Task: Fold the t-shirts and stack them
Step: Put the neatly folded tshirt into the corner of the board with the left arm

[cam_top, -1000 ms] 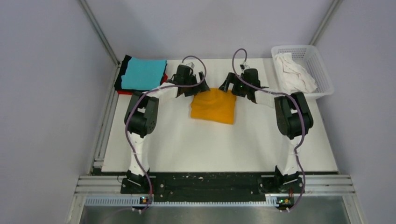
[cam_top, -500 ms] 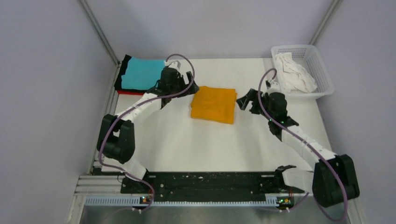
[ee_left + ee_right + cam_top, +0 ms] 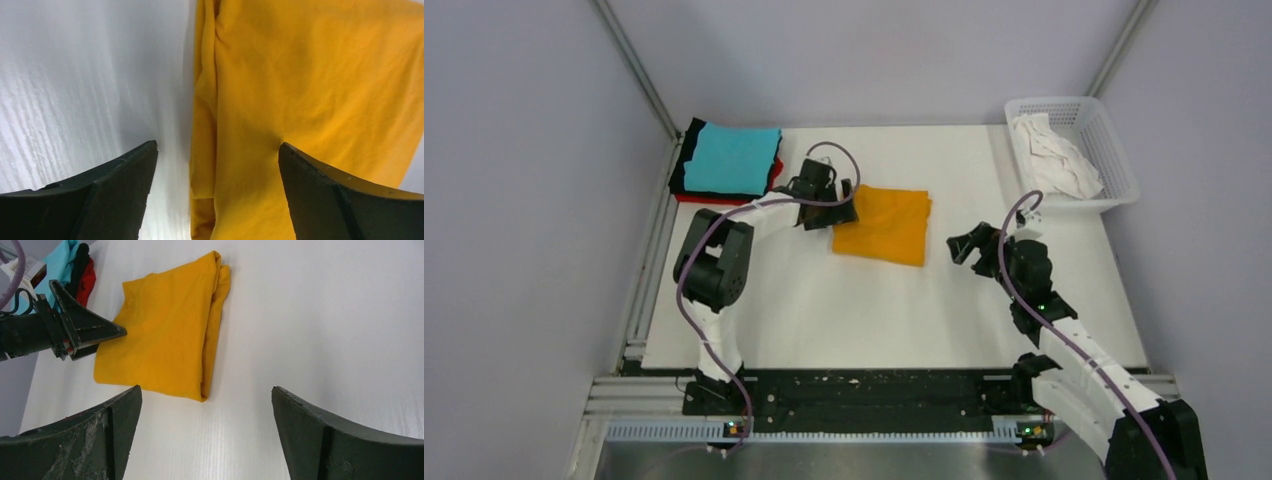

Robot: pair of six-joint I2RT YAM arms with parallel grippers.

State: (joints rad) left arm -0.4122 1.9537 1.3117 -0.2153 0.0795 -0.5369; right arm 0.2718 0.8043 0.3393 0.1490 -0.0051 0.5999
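A folded orange-yellow t-shirt (image 3: 882,225) lies flat at the table's centre back. My left gripper (image 3: 836,212) is open and low over the shirt's left edge. In the left wrist view (image 3: 217,150) one finger is over bare table and the other rests on the orange cloth (image 3: 310,90). My right gripper (image 3: 972,245) is open and holds nothing. It hovers to the right of the shirt, apart from it, and its view shows the orange shirt (image 3: 165,340) ahead. A cyan t-shirt (image 3: 732,160) tops a stack over red (image 3: 777,170) and black (image 3: 690,150) ones at the back left.
A white mesh basket (image 3: 1117,150) at the back right corner holds a crumpled white t-shirt (image 3: 1052,158). Grey walls close in the table on the left, back and right. The left arm's finger (image 3: 92,330) shows in the right wrist view.
Both grippers left the orange shirt's far edge. The left one swung toward the stack, then came back to the shirt's left edge. The right one drew back toward the near right.
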